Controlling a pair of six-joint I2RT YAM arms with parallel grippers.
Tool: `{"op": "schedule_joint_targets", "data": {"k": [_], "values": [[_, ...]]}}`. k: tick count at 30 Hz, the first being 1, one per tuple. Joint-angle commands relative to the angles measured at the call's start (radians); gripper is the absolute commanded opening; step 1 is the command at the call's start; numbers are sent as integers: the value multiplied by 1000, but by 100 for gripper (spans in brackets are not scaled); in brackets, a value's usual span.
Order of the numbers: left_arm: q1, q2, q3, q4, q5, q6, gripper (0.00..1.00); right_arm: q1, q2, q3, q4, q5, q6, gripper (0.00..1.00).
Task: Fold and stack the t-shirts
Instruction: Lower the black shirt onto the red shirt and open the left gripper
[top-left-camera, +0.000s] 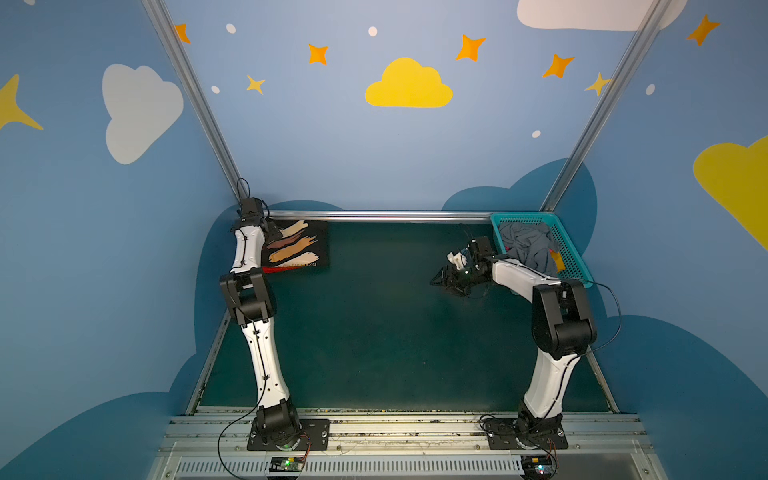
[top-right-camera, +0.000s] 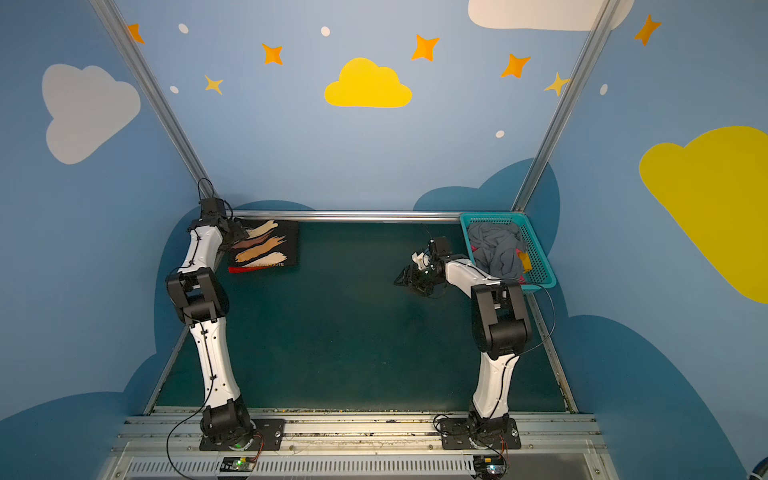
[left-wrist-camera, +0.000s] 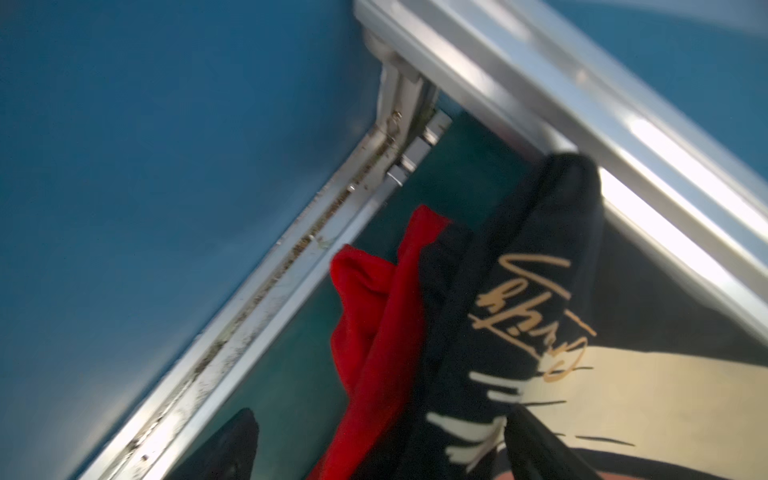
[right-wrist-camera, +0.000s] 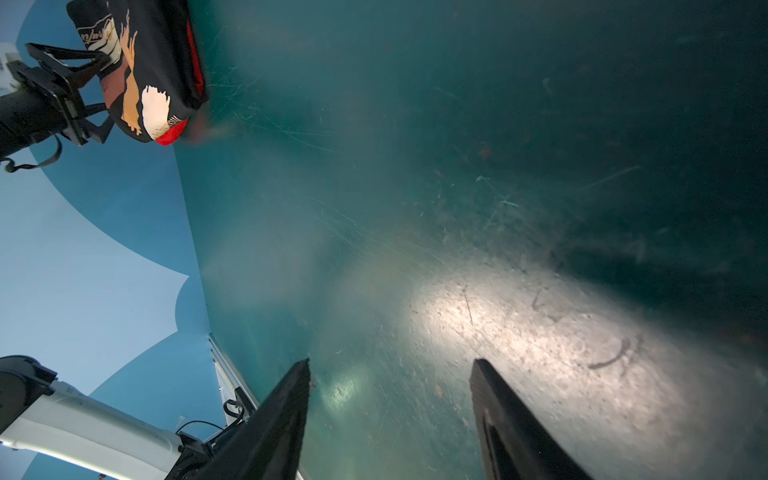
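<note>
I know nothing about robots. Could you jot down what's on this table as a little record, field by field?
Black shirt: folded, far left corner, brush-stroke print facing up
Red shirt: under the black one, only its edges showing
Left gripper: open, jaws either side of the stack's edge
Right gripper: open, empty, over bare table
Basket: teal mesh, far right corner, holding crumpled grey cloth
</note>
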Motion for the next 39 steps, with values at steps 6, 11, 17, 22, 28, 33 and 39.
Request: {"op": "schedule_joint_targets", "data": {"k": [6, 11, 17, 22, 28, 33, 39], "values": [[0, -201, 37, -119, -8, 31, 98, 15, -48, -15, 27, -19, -8, 64], [-43, -209, 9, -198, 97, -24, 100, 15, -28, -17, 61, -51, -8, 64], [-125, -76, 115, -280, 100, -19, 100, 15, 7, -9, 76, -82, -8, 64], [-154, 65, 225, -264, 84, 12, 100, 17, 21, -17, 83, -86, 0, 64], [-154, 161, 244, -250, 89, 64, 100, 22, 21, -10, 72, -75, 8, 63], [-141, 214, 242, -321, 66, 145, 100, 36, 27, 11, 52, -64, 12, 63], [-121, 207, 189, -333, 118, 246, 100, 70, 26, 31, 26, -47, 10, 63]]}}
